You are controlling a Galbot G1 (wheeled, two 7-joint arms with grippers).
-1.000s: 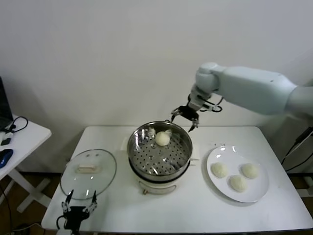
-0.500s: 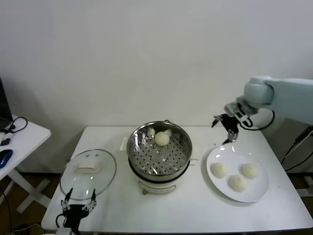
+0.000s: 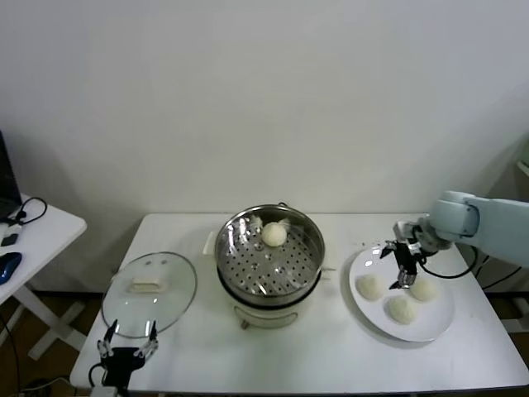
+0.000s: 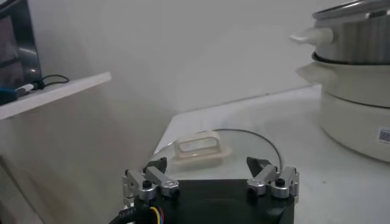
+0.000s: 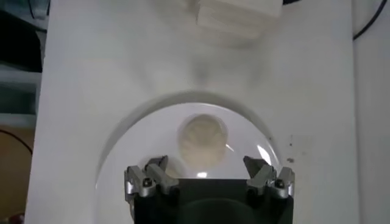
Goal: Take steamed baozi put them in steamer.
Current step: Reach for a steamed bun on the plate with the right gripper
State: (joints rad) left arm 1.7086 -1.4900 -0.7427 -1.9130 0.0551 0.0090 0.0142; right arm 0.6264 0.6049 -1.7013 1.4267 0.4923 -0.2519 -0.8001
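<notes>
The steamer point(image 3: 269, 273), a shiny steel pot with a perforated tray, stands mid-table with one steamed baozi point(image 3: 274, 234) resting at the tray's back. Three more baozi point(image 3: 369, 286) point(image 3: 423, 288) point(image 3: 401, 308) lie on a white plate point(image 3: 436, 322) to the right. My right gripper point(image 3: 402, 265) hangs open just above the plate, between the two rear buns. In the right wrist view a baozi point(image 5: 202, 137) lies just ahead of the open right gripper point(image 5: 207, 167), untouched. My left gripper point(image 3: 126, 351) is parked open at the table's front left corner.
A round glass lid point(image 3: 150, 285) lies flat left of the steamer; its handle point(image 4: 198, 146) sits just ahead of the left gripper point(image 4: 207, 167). A side table point(image 3: 33, 227) with cables stands at far left. The table's right edge is close to the plate.
My right arm swung from above the steamer's back rim to the right and down over the plate, fingers staying open. The baozi in the steamer stayed put. The left arm barely moved.
</notes>
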